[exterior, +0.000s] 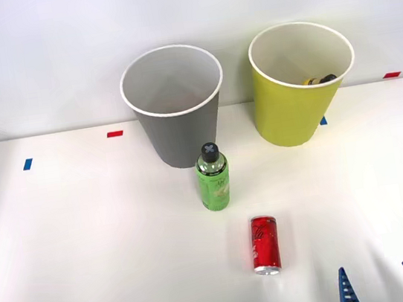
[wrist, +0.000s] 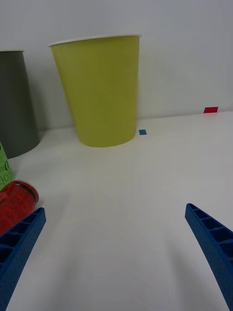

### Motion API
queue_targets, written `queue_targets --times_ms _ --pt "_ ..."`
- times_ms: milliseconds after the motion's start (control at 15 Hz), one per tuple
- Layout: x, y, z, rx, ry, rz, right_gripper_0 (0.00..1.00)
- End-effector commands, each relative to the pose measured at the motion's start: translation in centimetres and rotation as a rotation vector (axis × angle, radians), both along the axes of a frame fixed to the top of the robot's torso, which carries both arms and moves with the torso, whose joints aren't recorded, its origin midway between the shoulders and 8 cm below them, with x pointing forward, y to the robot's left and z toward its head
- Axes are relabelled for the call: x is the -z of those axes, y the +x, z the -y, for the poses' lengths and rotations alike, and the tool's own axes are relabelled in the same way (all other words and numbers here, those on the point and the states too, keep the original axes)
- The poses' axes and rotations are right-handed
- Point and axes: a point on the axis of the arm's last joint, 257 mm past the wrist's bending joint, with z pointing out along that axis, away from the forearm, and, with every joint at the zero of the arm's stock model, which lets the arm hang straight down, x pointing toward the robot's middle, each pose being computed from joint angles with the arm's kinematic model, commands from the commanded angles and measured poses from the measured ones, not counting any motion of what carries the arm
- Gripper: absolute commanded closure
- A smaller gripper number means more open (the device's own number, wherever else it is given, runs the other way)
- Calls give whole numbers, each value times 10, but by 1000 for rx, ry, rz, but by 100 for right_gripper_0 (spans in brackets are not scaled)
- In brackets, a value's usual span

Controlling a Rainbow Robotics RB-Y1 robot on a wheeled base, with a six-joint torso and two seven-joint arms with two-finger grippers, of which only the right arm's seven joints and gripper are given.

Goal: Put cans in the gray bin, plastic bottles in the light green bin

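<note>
White bench (exterior: pixel 87 242), matte, carrying every item we list, left to right in the front view.

Item one: blue tape mark (exterior: pixel 28 164) near the bench's far left edge, with a red tape mark (exterior: pixel 114 134) just right of it along the far edge.

Item two: gray bin (exterior: pixel 174 106), tapered, white rim, pale inside, upright near the middle of the far edge. We see nothing inside it.

Item three: green bottle (exterior: pixel 213 178), black cap, upright, just in front of the gray bin and a little to its right; whether they touch, we cannot tell.

Item four: red can (exterior: pixel 265 244), white lettering, silver ends, lying on its side, nearer the front edge than the bottle and apart from it. In the wrist view we note the can (wrist: pixel 17 204) close beside one blue finger, not touching it as far as we can see.

Item five: light green bin (exterior: pixel 299 85), same shape, white rim, upright at the far edge, right of the gray bin and clear of it. We record a yellow-labelled bottle (exterior: pixel 319 79) lying inside, only partly visible over the rim.

Item six: right gripper (exterior: pixel 384 287), blue ribbed fingers spread wide apart, holding nothing, at the front edge toward the bench's right corner, right of the can.

Item seven: red tape mark (exterior: pixel 392 74) at the far right corner; a blue one (exterior: pixel 323 121) by the light green bin's base.
</note>
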Motion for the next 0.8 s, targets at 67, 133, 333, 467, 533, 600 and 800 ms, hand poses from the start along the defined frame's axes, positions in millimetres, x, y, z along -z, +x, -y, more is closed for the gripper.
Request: queue_targets --times_ms 67,133,333,467,533,600,800 --pt "1 -2 2 3 -5 -3 0" --pt "1 -2 2 5 -8 -2 0" --pt "0 -2 1 3 -15 -2 0" --pt "0 -2 1 3 -15 -2 0" --pt "0 -2 1 3 -15 -2 0" --pt "0 -2 1 3 -15 -2 0" --pt "0 -2 1 3 -15 -2 0"
